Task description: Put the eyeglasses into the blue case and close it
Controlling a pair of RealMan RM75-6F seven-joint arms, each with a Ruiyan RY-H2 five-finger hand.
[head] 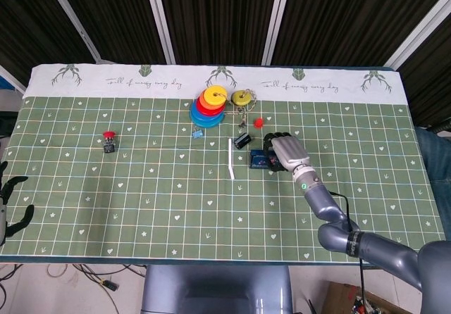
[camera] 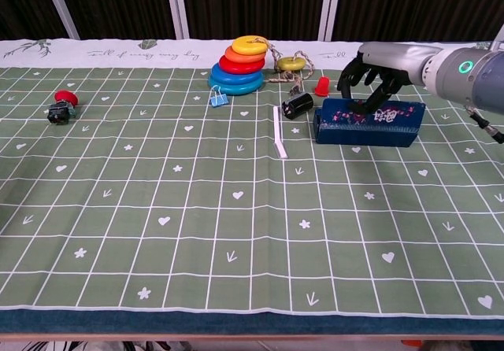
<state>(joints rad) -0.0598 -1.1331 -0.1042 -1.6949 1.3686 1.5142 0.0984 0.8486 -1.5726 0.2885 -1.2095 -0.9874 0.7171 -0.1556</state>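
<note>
Blue case (camera: 368, 123) on the green gridded counter (camera: 236, 233), well right of the ring stack (camera: 239, 64), standing on edge with its patterned side facing the chest camera and looking closed. Right hand (camera: 368, 72) curled over the case's top edge, fingers (camera: 352, 75) behind it, thumb on its near face and touching it; grip or mere press cannot be told. Same hand (head: 287, 151) in the head view covering the right part of the case (head: 259, 160), only the case's left end showing. Eyeglasses not visible in either view. Black cylinder (camera: 297, 105) just left of the case, nearly touching its left end; red cone (camera: 321, 86) just behind that end. White stick (camera: 278, 131) flat on the counter, between the case and the ring stack but nearer the camera. Yellow ring (camera: 290, 63) with a cord just right of the ring stack; blue binder clip (camera: 220, 97) just in front of the stack. Red-topped black button (camera: 61, 106) far left of the ring stack. Left hand (head: 10, 200) off the counter's left edge in the head view, fingers spread apart and holding nothing.
</note>
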